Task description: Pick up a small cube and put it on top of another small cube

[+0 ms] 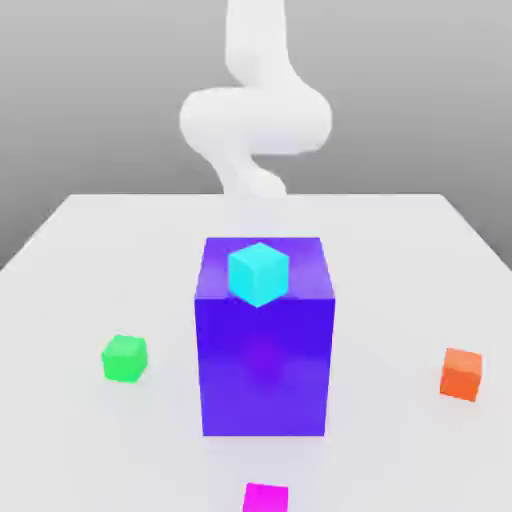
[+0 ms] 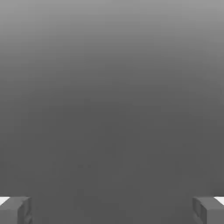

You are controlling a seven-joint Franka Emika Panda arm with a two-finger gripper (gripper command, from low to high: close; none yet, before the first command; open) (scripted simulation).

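The small magenta-pink cube [image 1: 266, 497] rests on the white table [image 1: 90, 260] at its near edge, partly cut off by the frame. At the exterior view's left, the small green cube [image 1: 124, 358] stands alone on the table. The white arm [image 1: 255, 115] rises behind the table's far edge, well away from both cubes. In the hand view my gripper [image 2: 112, 211] is open, its grey fingertips [image 2: 15, 211] spread wide with nothing between them and plain grey background beyond.
A big blue-violet block [image 1: 265, 350] stands mid-table between the arm and the magenta cube, with a small cyan cube [image 1: 258, 273] on top. A small orange cube [image 1: 461, 374] sits at the exterior view's right.
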